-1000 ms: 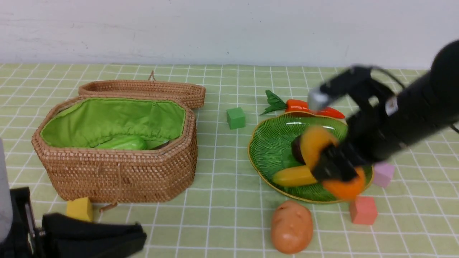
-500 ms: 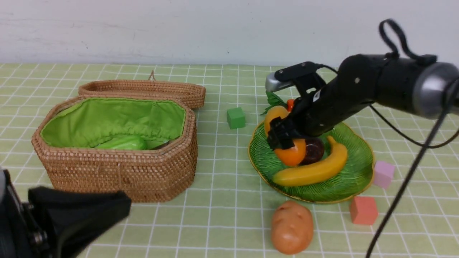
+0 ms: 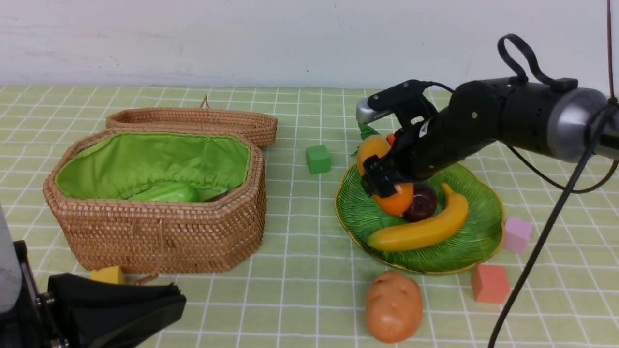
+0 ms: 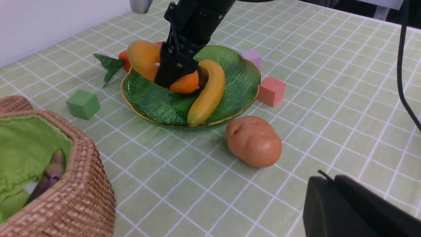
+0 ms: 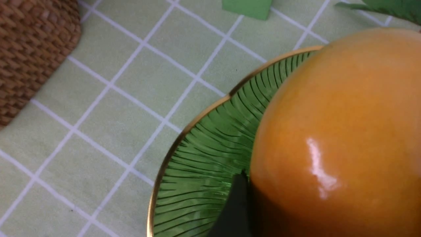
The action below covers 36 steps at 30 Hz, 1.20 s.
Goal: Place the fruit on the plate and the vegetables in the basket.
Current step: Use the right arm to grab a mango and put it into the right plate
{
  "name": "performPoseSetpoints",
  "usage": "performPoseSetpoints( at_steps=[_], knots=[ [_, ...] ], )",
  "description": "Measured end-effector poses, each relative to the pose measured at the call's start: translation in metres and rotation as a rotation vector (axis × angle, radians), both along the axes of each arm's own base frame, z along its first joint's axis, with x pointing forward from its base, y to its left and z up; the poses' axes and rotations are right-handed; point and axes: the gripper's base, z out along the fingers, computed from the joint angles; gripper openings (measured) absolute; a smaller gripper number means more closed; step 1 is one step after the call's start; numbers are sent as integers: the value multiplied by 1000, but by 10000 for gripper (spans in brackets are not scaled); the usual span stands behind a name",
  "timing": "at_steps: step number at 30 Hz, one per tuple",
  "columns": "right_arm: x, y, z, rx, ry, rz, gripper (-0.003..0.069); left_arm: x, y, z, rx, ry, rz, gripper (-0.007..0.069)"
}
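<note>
The green plate (image 3: 358, 212) holds a yellow banana (image 3: 425, 227) and a dark mangosteen (image 3: 421, 203). My right gripper (image 3: 387, 188) is open around the orange-yellow mango (image 3: 394, 203), whose low end rests against the mangosteen; one finger (image 5: 235, 204) presses its side, the other is hidden. The carrot (image 3: 367, 130) lies behind the plate, mostly hidden by the arm. The brown potato (image 3: 392, 305) lies on the cloth in front of the plate. In the basket (image 3: 164, 232) are the green gourd (image 3: 167, 193) and the eggplant (image 4: 49, 174). My left gripper (image 3: 179, 302) hovers shut and empty at the near left.
Small cubes lie on the checked cloth: green (image 3: 318, 159) between basket and plate, lilac (image 3: 516, 234) and red (image 3: 490, 283) right of the plate, yellow (image 3: 107, 274) in front of the basket. The basket's lid (image 3: 193, 121) lies open behind it. A black cable (image 3: 532, 270) hangs at right.
My right arm has swung the mango from the plate's near right side to its far left side, beside the mangosteen. The left gripper rose and then sank back a little.
</note>
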Motion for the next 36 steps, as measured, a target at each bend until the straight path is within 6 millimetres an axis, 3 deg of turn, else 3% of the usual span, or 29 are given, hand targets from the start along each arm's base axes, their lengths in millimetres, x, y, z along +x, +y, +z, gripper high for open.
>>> performPoseSetpoints(
  at_steps=[13, 21, 36],
  knots=[
    [-3, -3, 16, -13, -50, 10, 644, 0, 0, 0, 2, 0, -1, 22],
    [-9, -7, 10, -30, 65, -56, 644, -1, 0, -1, 8, 3, -7, 22],
    [-10, -8, 23, -12, 104, -100, 644, -1, 0, -1, 9, 3, -8, 22]
  ],
)
